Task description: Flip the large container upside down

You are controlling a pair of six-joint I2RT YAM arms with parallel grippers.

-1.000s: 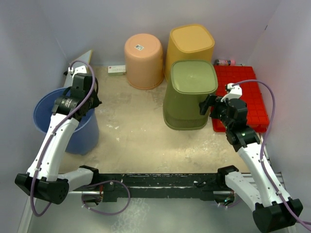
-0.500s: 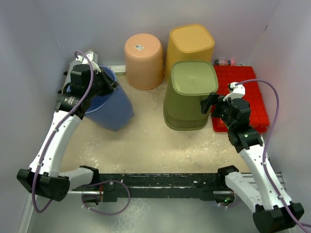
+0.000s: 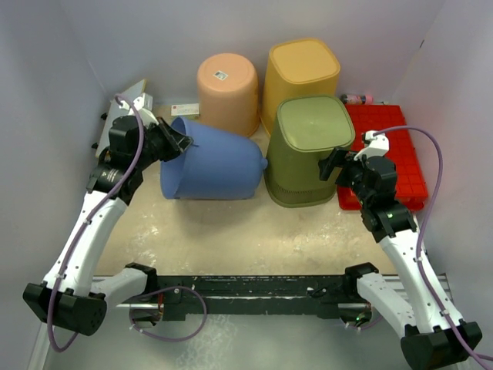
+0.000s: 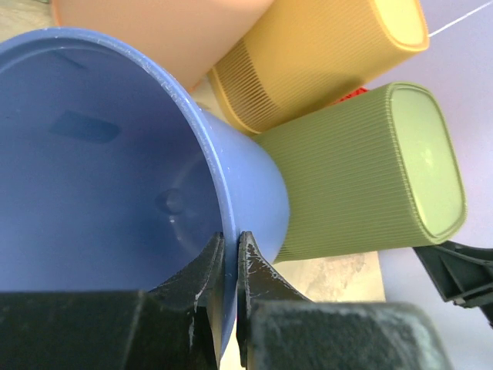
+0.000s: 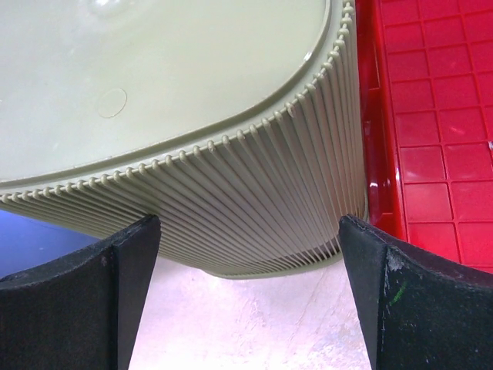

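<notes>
Soft, even light is given from above; only faint shadows are cast. The blue bucket [image 4: 92,193] is seen shaded inside. Glare is caught on the red tray [image 5: 381,193], right of frame. The bottom foreground of both wrist views is blurred.

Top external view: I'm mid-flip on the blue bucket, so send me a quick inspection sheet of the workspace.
Surface: beige table, scuffed with white marks.
Job's things: blue bucket lying on its side, open end toward the left arm, base right beside the green bin.
Clutter: peach bucket, yellow bin and the green bin all bottom-up; red crate at the right; small white box at the back.
Grippers: left gripper shut, fingers pinching the blue bucket's rim; right gripper open, at the green bin's side.
Cables: purple cables loop off both arms; no snag seen.
Surroundings: pale walls on three sides.
</notes>
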